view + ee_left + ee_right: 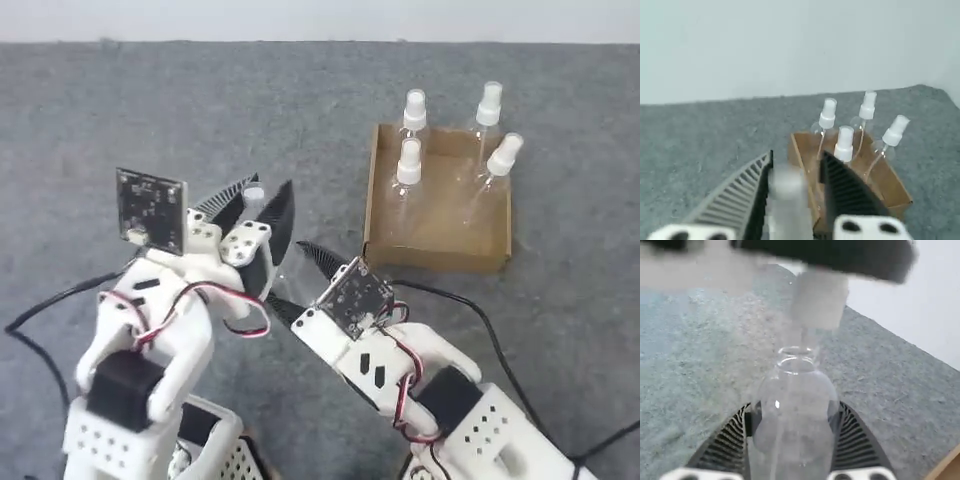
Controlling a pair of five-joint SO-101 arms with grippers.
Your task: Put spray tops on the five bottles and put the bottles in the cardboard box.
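Nearest me, my left arm (pixel 150 330) and right arm (pixel 420 370) rise from the lower edge over the grey felt tabletop (pixel 120 110). The cardboard box (pixel 430 256) sits beyond them to the right, with four clear bottles (pixel 408 175) standing inside, all capped in white. My right hand (pixel 287 274) is clenched on the fifth bottle (pixel 792 410), neck open, just beside the box's near left corner. My left hand (pixel 796 165) is opening around the last spray top (pixel 819 300) right above that neck; I can't tell whether they touch.
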